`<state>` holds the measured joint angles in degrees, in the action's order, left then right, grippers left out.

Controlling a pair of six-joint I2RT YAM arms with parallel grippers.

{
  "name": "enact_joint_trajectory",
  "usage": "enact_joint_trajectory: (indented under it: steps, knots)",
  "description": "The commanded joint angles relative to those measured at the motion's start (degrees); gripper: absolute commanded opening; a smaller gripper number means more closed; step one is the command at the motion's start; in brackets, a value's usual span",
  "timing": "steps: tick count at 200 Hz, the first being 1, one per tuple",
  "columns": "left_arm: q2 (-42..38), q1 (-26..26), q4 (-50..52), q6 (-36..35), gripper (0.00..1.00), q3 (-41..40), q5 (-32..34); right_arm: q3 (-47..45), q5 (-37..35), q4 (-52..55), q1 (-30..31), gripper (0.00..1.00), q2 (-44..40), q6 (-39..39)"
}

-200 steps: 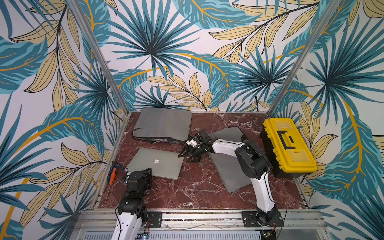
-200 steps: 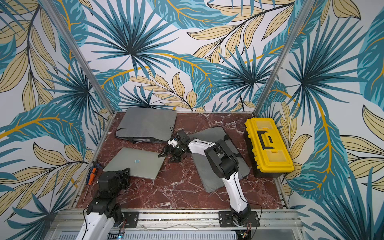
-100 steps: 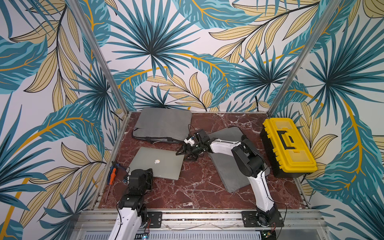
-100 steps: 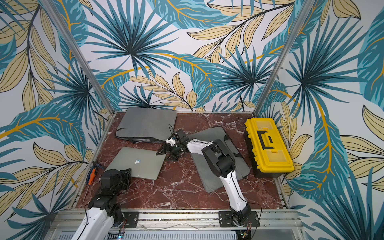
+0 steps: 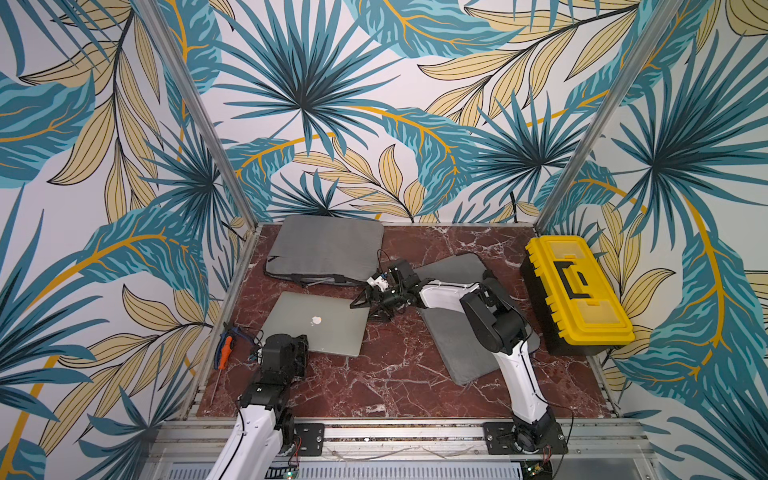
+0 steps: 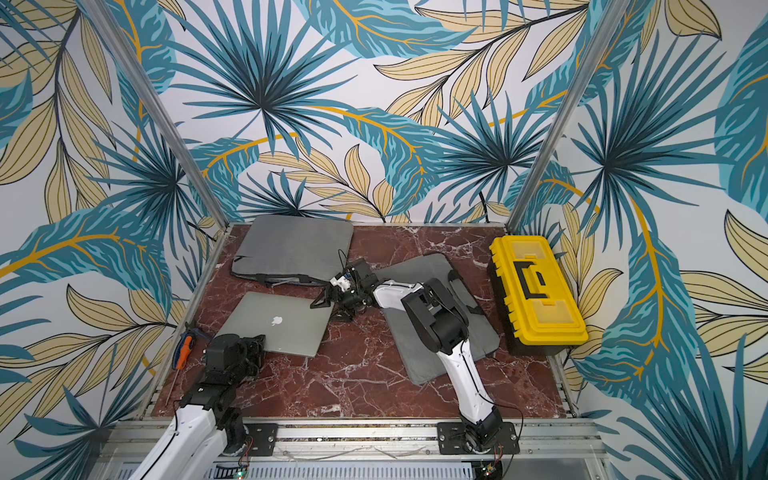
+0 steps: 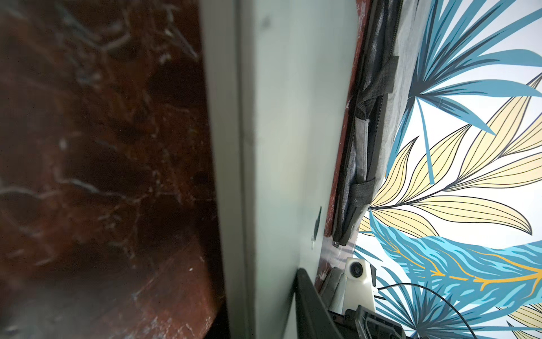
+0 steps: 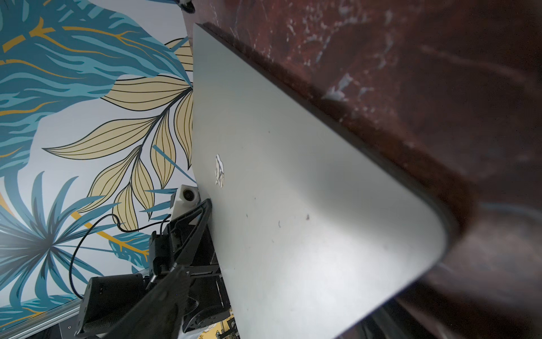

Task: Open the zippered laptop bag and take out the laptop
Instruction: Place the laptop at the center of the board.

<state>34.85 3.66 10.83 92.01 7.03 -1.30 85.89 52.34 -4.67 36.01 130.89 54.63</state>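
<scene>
Gaping right gripper [image 5: 365,311] at laptop [image 5: 328,332] corner; left gripper [image 5: 302,341] at near edge.

The laptop [image 5: 316,322] had a silver metal lid, smooth and matt, with faint specks and a pale logo. The desk [image 5: 386,374] looked like polished red-brown marble veined in white, with a slight sheen. The laptop bag [image 5: 328,245] was grey woven cloth, matt and softly textured; its straps [image 7: 378,76] were coarse black webbing. The second bag [image 5: 457,336] was a similar matt grey fabric. The toolbox [image 5: 577,299] was smooth yellow plastic with a black plastic handle. The screwdriver [image 5: 225,351] had an orange handle and a thin bare metal shaft. The frame rails [image 5: 415,432] were dull aluminium. The walls [image 5: 374,83] carried a flat, matt leaf print. The arm shells [image 5: 519,365] were glossy white plastic.
</scene>
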Motion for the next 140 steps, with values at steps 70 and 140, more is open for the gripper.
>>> enact_joint_trajectory:
  steps: [70,140]
  knots:
    - [11.43,2.58,5.25,-0.36,0.29,2.99,-1.31,-2.17,1.98,-5.69,0.91,0.85,2.67,3.26]
    - [11.30,2.97,5.25,0.25,0.35,2.37,-1.66,-2.04,1.98,-6.41,0.91,0.85,3.23,3.87]
